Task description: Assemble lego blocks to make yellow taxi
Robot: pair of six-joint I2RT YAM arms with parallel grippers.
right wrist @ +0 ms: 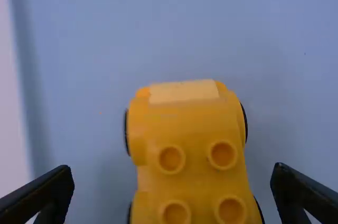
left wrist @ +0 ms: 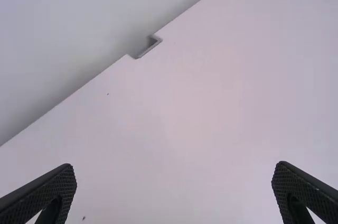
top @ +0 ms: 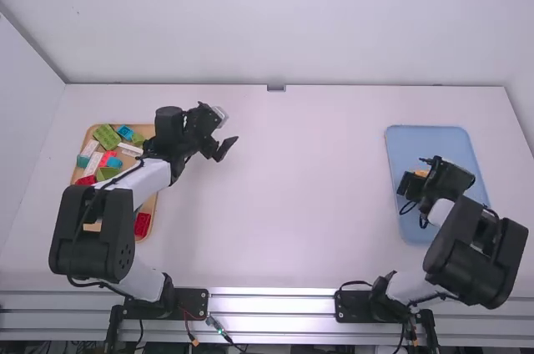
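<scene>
In the high view, my left gripper (top: 224, 137) hangs beyond the right side of the block tray, its fingers apart. The left wrist view has this gripper (left wrist: 174, 182) open over bare table. My right gripper (top: 414, 179) stands over the blue tray (top: 410, 137), around a small orange-yellow piece (top: 421, 173) mostly hidden by it. From the right wrist, the open gripper (right wrist: 172, 179) has a finger on either side of a yellow car base (right wrist: 185, 123), with gaps. Four round studs, dark wheels and a paler end panel show on the base.
At the left, the wooden tray (top: 148, 202) holds green, blue, white and red blocks, partly covered by the left arm. A small notch (top: 276, 88) marks the middle of the table's far edge, with a wall behind. Bare table (top: 284, 195) lies between the trays.
</scene>
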